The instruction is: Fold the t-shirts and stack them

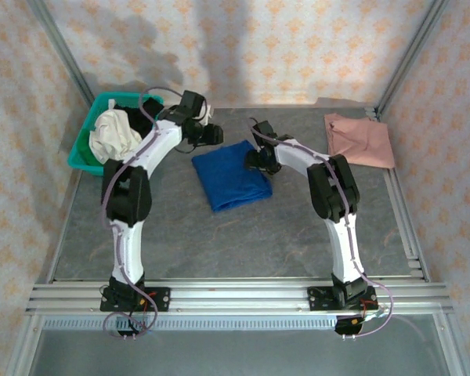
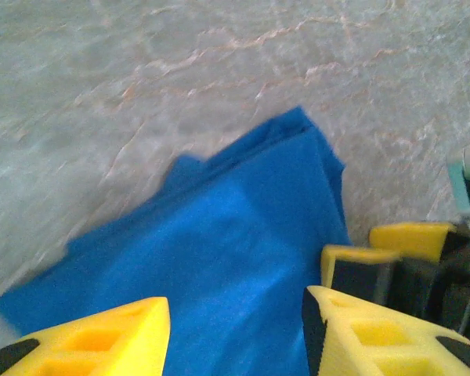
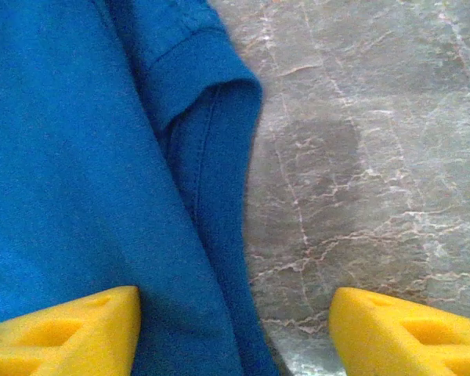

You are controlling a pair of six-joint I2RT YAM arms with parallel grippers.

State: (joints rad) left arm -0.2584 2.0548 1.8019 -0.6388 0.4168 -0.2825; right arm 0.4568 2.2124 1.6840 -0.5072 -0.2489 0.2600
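**Top view.** The blue t-shirt (image 1: pixel 231 174) lies folded into a rough rectangle near the middle of the surface (image 1: pixel 219 243), somewhat toward the far edge. The pink t-shirt (image 1: pixel 360 139) lies folded flat in the far right corner, well apart from the blue one. A teal basket (image 1: pixel 80 153) stands at the far left corner and holds a bundle of white cloth (image 1: pixel 113 133). The left fingers (image 1: pixel 210 135) are just beyond the far left corner of the blue t-shirt. The right fingers (image 1: pixel 260 160) are at its right edge.

**Left wrist view.** The left fingers (image 2: pixel 86 341) are spread wide and hold nothing. The blue t-shirt (image 2: pixel 219 251) lies below the gap between them, and one layered corner points away over the bare surface (image 2: pixel 141 70). The fingers do not touch the cloth.

**Right wrist view.** The right fingers (image 3: pixel 63 329) are also spread wide and empty. One finger is above the blue t-shirt (image 3: pixel 70 157) and the other is above the bare surface (image 3: pixel 360 157). The shirt's folded edge, with a hemmed sleeve on top, runs between the two. Contact with the cloth cannot be judged.
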